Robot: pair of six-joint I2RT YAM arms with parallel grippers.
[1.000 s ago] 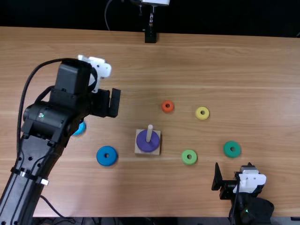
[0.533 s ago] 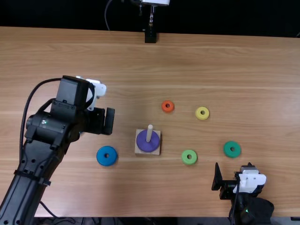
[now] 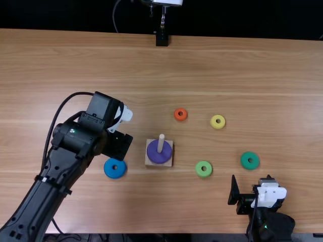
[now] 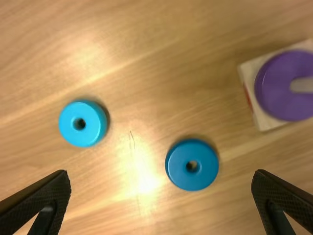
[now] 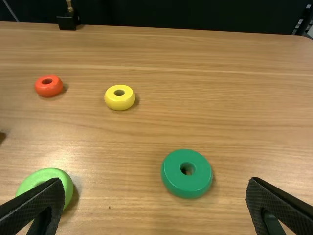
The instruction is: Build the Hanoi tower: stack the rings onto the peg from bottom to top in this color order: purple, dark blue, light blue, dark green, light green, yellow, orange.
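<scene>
Purple lined the foot of the peg (image 3: 161, 143) as a tabletop Hanoi tower stood at one ring (image 3: 154, 153), seated on its pale wooden base (image 3: 150, 163). The second step, placing the dark blue ring (image 4: 179, 169), appeared to be in hand. That ring lay flat on the table (image 3: 202, 65) beside the base, apart from it, with the left gripper (image 4: 160, 176) above, fingers spread wide and nothing between them. The next move called for centering those fingers over the dark blue ring, lowering, closing, then lifting it clear of the peg's tip before release. The light blue ring (image 4: 95, 117), next in order, sat near. The right gripper (image 5: 154, 182), also parted and empty, faced the dark green ring (image 5: 178, 185); light green (image 3: 204, 173), yellow (image 3: 214, 123) and orange (image 3: 180, 118) rings awaited later turns.
</scene>
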